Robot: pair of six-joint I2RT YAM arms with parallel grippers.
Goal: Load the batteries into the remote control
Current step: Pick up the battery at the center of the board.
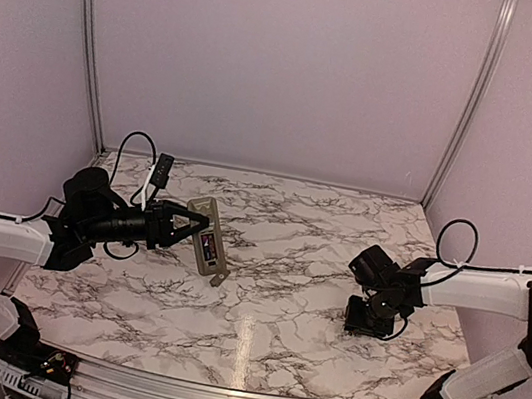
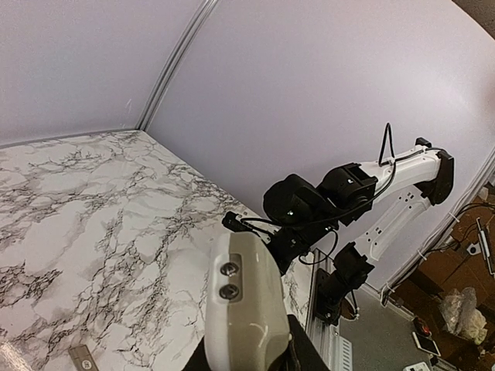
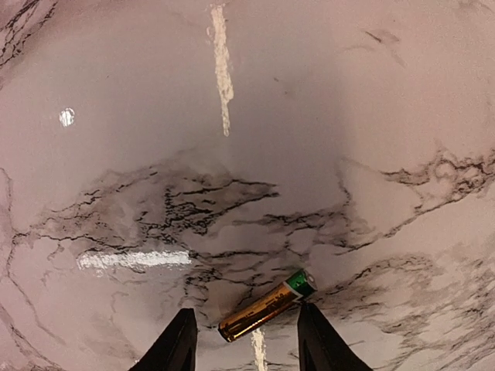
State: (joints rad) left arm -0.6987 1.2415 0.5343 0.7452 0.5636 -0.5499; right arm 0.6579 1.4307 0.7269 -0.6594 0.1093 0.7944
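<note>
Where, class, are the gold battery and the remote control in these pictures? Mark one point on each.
gold battery [image 3: 263,311], right wrist view, middle of its gold body.
remote control [image 1: 207,237], top external view, middle of its upturned side.

Greyish back up, the remote control [image 1: 208,236] is clamped in the left gripper [image 1: 185,230]. A gold, green-tipped battery [image 3: 267,306] lies slanted between the right gripper's [image 3: 246,323] open jaws.
</note>
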